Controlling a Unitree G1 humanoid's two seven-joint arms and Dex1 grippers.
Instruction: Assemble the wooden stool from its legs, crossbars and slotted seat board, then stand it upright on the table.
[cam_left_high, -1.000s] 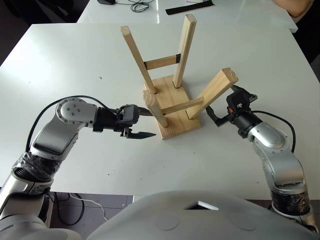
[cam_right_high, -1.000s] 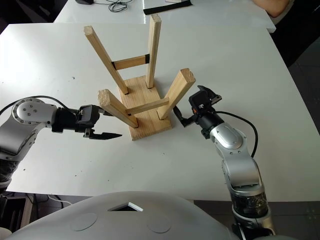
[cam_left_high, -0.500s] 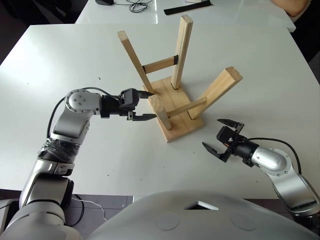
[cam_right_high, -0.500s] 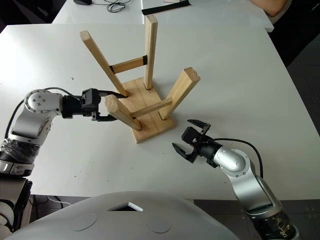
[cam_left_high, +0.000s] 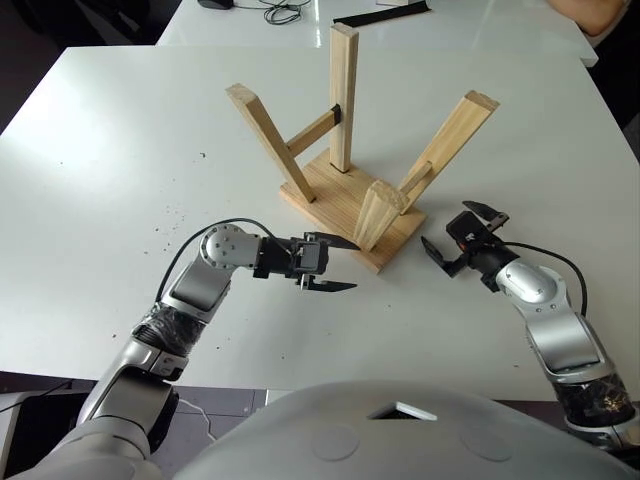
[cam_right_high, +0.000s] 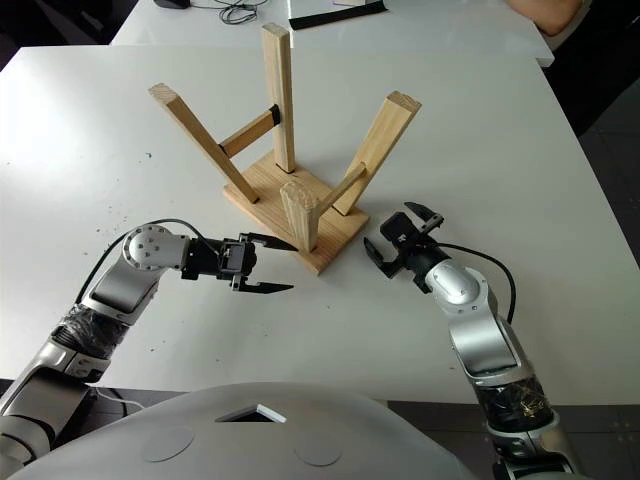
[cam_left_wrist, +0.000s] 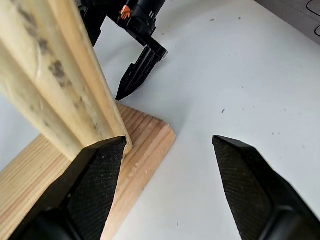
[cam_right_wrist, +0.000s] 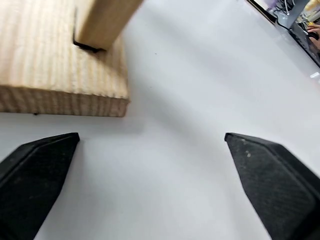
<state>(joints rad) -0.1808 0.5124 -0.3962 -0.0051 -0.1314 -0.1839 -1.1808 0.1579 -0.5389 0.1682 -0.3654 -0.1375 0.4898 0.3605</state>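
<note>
Stool (cam_left_high: 345, 190) sits upside down between the spread left gripper (cam_left_high: 345, 265) and spread right gripper (cam_left_high: 458, 231), both beside its seat board (cam_left_high: 316, 192).

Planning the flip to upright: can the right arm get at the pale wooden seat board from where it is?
Probably yes. The right gripper hangs, fingers open, beside the pale wooden seat board, facing its edge, with only bare white table between them.
</note>
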